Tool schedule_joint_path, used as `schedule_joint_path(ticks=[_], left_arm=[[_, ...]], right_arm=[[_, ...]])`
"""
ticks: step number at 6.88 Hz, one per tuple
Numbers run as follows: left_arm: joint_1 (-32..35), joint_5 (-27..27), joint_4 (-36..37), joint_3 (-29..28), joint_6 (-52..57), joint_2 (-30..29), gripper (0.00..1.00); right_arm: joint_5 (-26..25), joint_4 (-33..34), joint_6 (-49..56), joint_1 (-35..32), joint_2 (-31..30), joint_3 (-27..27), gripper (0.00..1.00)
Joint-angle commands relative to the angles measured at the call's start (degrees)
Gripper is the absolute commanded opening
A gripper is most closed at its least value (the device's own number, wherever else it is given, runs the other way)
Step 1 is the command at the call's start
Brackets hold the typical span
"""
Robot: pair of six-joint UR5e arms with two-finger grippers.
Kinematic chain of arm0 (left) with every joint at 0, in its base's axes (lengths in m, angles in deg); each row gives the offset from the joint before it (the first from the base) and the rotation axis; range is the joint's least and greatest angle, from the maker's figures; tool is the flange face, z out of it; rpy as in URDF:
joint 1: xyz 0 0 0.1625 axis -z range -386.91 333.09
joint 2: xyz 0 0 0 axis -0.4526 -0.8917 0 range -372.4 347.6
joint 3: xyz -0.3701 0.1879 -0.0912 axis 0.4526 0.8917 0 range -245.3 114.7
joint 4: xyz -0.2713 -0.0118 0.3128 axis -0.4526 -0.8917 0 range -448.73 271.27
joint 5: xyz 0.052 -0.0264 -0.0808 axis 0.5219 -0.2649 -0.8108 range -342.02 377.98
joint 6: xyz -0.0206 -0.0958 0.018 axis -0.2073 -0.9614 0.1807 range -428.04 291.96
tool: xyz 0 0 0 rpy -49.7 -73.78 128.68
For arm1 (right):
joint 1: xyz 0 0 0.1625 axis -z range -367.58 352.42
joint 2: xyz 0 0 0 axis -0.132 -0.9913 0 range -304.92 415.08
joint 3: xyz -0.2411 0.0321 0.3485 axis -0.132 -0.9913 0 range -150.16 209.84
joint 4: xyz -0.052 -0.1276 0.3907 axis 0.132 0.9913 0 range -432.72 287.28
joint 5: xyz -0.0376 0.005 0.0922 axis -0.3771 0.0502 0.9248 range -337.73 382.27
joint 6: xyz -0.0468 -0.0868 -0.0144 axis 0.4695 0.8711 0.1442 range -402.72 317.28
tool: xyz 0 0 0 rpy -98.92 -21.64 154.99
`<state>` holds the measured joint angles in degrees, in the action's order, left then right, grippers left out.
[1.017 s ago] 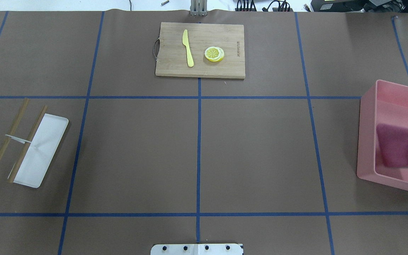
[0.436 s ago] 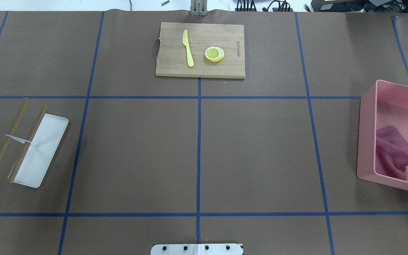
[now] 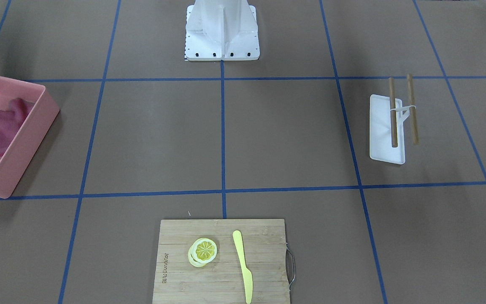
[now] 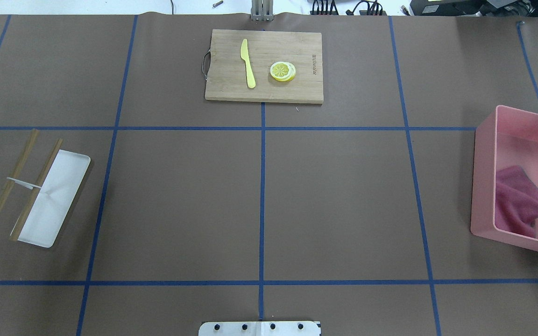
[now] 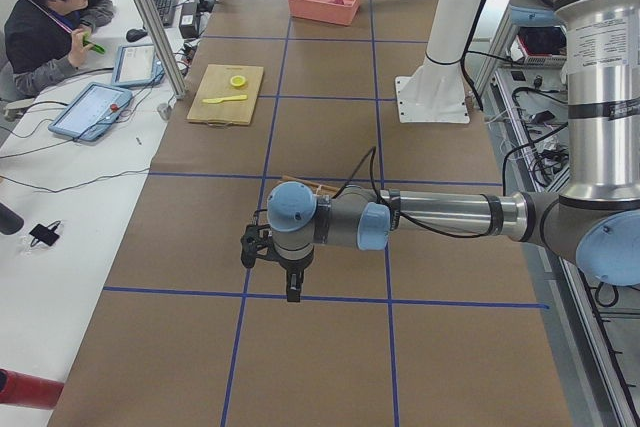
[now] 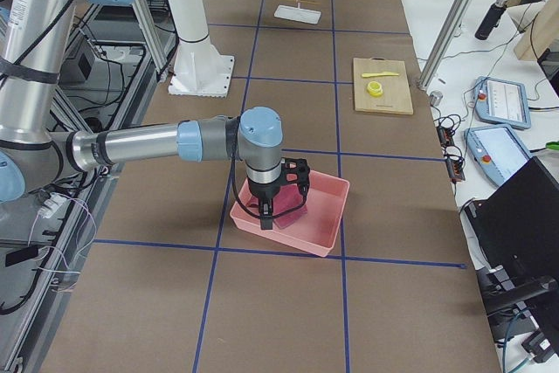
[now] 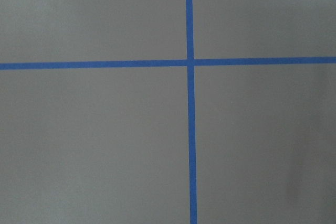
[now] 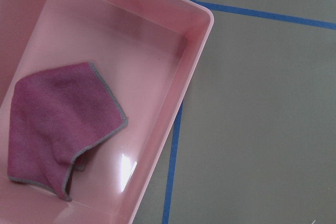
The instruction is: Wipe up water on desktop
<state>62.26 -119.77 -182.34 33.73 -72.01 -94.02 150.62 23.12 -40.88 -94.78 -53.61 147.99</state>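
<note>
The desktop [image 4: 343, 200] is matte brown with blue tape lines; I see no water on it. A magenta cloth [image 4: 516, 200] lies crumpled in a pink bin [image 4: 483, 177] at the right edge, and the right wrist view shows it [image 8: 58, 119] lying loose on the bin floor. My right gripper [image 6: 266, 213] hangs over the bin, just above the cloth; I cannot tell whether it is open or shut. My left gripper [image 5: 289, 285] hovers low over bare desktop near a tape crossing; I cannot tell its state either.
A bamboo cutting board [image 4: 264, 65] with a yellow knife [image 4: 248, 63] and lemon slices [image 4: 282, 71] sits at the far middle. A white tray with two wooden sticks [image 4: 52, 198] lies at the left. The robot base [image 3: 222, 31] stands at the near edge.
The cloth was a blurred shape higher in the bin one second ago; it has dropped and now lies still on the bin floor.
</note>
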Motion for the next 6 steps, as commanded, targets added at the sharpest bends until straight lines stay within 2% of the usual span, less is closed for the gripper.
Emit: schedule_joint_path(ticks=[1, 6], left_arm=[[0.04, -0.85, 0.01, 0.01, 0.01, 0.5, 0.99], [-0.05, -0.59, 0.01, -0.34, 0.01, 0.41, 0.99]], right_arm=[[-0.38, -0.3, 0.53, -0.34, 0.06, -0.2, 1.0], [0.41, -0.48, 0.54, -0.34, 0.58, 0.59, 1.0]])
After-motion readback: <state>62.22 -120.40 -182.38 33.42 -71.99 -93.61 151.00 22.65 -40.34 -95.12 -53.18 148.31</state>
